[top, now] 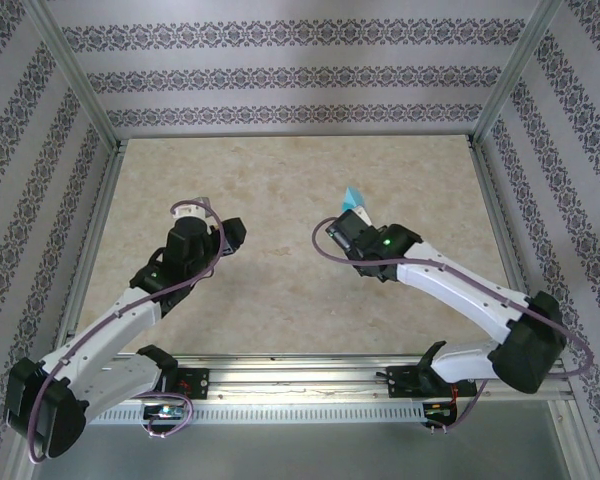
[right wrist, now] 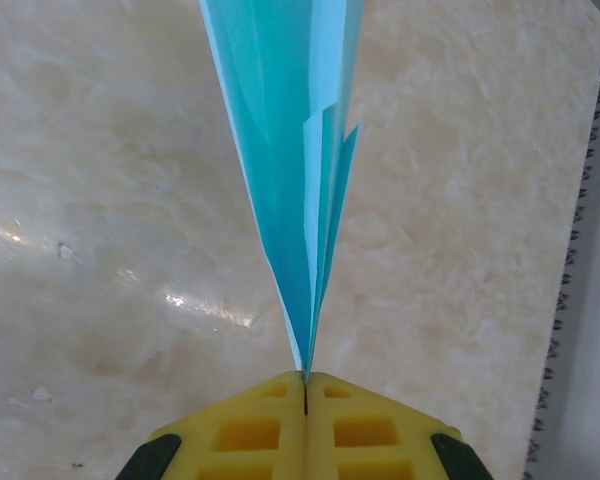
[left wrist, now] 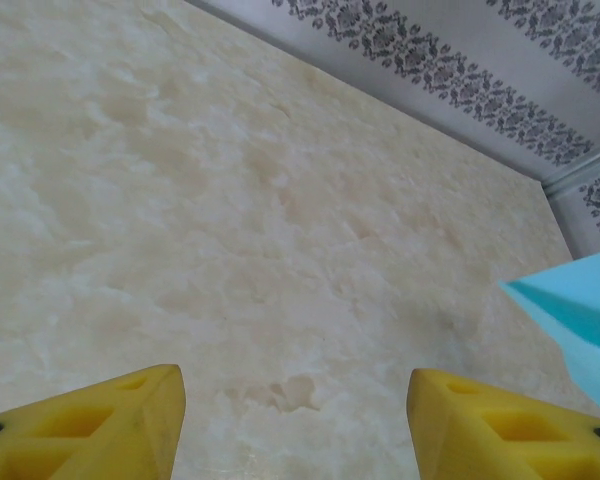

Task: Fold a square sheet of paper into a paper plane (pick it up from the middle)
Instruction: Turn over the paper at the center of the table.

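At the left of the table (top: 280, 180), the left gripper (left wrist: 295, 400) hovers above the bare marble-pattern surface. Its yellow fingers (left wrist: 120, 415) are spread well apart, with nothing between them. At the right edge of its wrist view, a corner of turquoise paper is visible, clear of both fingers.

Right of centre, the right gripper (right wrist: 307, 382) is closed, pads pressed together on the narrow end of the paper plane (right wrist: 280, 150). The plane is held off the table, and its layers fan outward away from the jaws. In the overhead view a small turquoise tip projects beyond the gripper. The fold appears to be a finished dart, though that view is too small to confirm it.

Failure modes from this state:

1. Slip or pivot. The grip takes the thin pointed end alone, so a fast wrist move may swing the free length and pull the paper out of the pads.
2. Layer separation. The folds already splay, and air drag or a knock may open the centre crease.
3. Collision. If the left gripper approaches with fingers wide, one finger may strike the free edge and crumple it.
4. Uncontrolled release. If released high above the table, the light paper may drift and land off target.
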Available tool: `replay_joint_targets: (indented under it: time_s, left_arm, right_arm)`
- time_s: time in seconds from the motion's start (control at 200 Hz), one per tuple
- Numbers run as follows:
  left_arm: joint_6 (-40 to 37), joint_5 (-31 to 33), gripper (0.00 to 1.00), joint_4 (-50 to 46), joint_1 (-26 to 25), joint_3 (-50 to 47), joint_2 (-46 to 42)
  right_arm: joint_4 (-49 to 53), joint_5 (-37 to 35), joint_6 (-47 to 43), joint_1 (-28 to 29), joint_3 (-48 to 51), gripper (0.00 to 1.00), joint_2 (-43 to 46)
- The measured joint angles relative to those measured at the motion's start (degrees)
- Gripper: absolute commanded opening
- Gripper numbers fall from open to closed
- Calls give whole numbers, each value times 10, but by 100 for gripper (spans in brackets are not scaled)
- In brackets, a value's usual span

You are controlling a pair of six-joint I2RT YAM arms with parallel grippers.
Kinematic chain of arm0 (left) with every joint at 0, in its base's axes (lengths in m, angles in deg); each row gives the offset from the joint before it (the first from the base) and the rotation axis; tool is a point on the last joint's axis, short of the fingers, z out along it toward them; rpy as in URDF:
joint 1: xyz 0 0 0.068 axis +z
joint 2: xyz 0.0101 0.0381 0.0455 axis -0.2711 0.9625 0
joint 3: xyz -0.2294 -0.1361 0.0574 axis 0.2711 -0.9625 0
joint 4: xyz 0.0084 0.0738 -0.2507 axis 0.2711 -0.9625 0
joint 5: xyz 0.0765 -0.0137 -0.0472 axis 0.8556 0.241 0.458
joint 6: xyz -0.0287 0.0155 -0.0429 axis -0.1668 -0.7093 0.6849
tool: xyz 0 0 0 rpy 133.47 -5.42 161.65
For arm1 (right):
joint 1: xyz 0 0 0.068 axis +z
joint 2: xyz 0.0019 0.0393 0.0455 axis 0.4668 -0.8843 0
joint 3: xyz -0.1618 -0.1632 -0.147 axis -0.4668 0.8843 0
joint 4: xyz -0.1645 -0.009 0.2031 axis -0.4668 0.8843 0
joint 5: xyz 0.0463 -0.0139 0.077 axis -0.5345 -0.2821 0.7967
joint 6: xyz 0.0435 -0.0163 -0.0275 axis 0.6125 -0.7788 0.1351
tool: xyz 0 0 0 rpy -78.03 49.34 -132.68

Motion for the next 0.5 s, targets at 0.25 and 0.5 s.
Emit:
replay_joint_targets:
  time_s: [0.25,0.5]
  left_arm:
    - [0,27,63,-20,7,-13,-40]
    - [0,38,63,-36,15,-13,-61]
  right_arm:
    - [18,-21,-7,61,-11,0,-99]
    - [5,56,-8,134,-11,11,-181]
